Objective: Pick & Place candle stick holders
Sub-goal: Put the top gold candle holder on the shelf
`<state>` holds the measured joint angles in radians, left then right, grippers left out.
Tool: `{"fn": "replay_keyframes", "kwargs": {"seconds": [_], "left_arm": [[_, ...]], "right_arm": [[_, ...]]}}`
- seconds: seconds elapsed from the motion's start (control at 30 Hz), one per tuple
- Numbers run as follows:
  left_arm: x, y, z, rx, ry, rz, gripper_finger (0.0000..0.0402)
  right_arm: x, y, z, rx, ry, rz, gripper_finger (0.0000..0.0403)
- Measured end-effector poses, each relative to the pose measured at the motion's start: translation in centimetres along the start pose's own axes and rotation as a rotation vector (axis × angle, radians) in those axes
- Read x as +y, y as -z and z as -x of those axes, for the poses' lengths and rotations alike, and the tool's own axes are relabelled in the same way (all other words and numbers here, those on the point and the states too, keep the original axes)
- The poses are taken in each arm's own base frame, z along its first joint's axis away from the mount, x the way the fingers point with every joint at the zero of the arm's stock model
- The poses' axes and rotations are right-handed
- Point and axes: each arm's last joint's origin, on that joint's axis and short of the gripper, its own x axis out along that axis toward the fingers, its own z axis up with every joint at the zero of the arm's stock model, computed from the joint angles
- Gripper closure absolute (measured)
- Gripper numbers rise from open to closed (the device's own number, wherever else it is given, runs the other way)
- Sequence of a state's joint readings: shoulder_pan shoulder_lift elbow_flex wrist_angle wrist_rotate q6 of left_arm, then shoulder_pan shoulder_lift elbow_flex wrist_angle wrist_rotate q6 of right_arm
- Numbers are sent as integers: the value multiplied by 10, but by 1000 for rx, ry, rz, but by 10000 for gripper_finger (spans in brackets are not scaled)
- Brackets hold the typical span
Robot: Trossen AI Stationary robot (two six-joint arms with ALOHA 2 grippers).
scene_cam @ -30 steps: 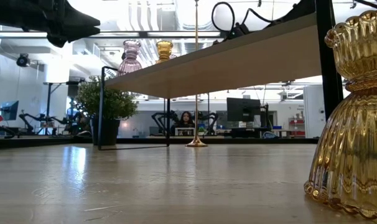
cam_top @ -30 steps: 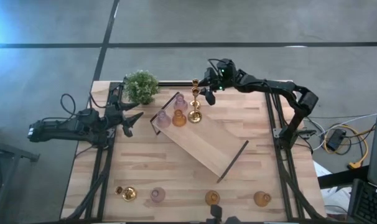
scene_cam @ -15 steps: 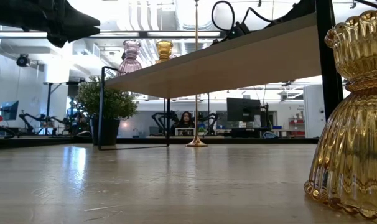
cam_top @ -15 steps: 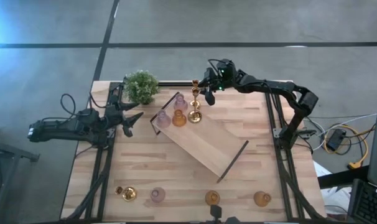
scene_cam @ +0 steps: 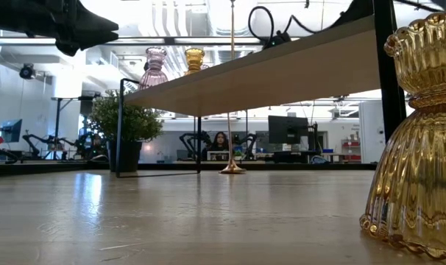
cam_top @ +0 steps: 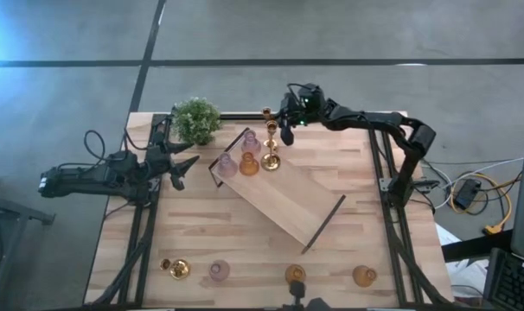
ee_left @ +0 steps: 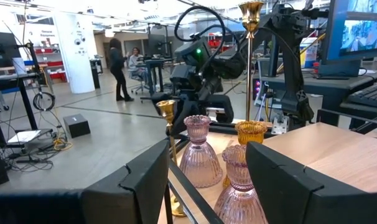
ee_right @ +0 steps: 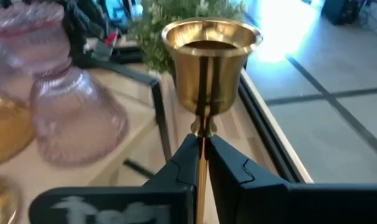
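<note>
Light-wood slatted table [cam_top: 201,229]. Directly on it: plant [cam_top: 195,119] at far left; long tray [cam_top: 279,200] lying diagonally at centre; four holders along near edge: gold [cam_top: 178,269], pink [cam_top: 219,271], amber [cam_top: 295,275], amber [cam_top: 363,276].

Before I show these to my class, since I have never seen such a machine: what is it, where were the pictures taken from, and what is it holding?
Two robot arms work at a wooden table. One camera looks down from above, one sits at table-top height, and one rides on each wrist. The right gripper is shut on the thin stem of a tall gold candle holder at the far edge. The left gripper waits open beside the potted plant. A wooden tray carries pink, amber and gold holders; four more stand along the near edge.
</note>
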<state>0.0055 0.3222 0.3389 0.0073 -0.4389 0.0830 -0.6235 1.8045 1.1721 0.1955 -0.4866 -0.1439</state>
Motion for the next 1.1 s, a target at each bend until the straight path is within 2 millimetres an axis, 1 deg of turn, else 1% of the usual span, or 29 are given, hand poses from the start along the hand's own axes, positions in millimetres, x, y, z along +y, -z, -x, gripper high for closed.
{"fn": "replay_keyframes", "kwargs": {"seconds": [0.1, 0.2, 0.3, 0.43, 0.5, 0.6, 0.77, 0.93, 1.1], "left_arm": [[0, 0, 0, 0, 0, -1, 183], [0, 0, 0, 1, -1, -6, 183], [0, 0, 0, 1, -1, -15, 183], [0, 0, 0, 2, 0, -20, 183], [0, 0, 0, 2, -1, -20, 183], [0, 0, 0, 2, -1, -20, 183], [0, 0, 0, 1, 0, -19, 183], [0, 0, 0, 1, -1, -19, 183], [0, 0, 0, 0, 0, -17, 183]], "right_arm": [[-4, 8, -11, -11, -4, -12, 390], [-5, 12, -13, 4, -3, -23, 392], [-3, 6, -7, -2, 5, -20, 393], [3, -7, 11, 12, 38, -10, 393], [7, -13, 25, 56, 109, 9, 394], [13, -27, 52, 101, 197, 39, 394], [28, -50, 94, 75, 238, 51, 394], [56, -75, 142, 29, 244, 75, 395], [90, -94, 194, 15, 281, 93, 395]]}}
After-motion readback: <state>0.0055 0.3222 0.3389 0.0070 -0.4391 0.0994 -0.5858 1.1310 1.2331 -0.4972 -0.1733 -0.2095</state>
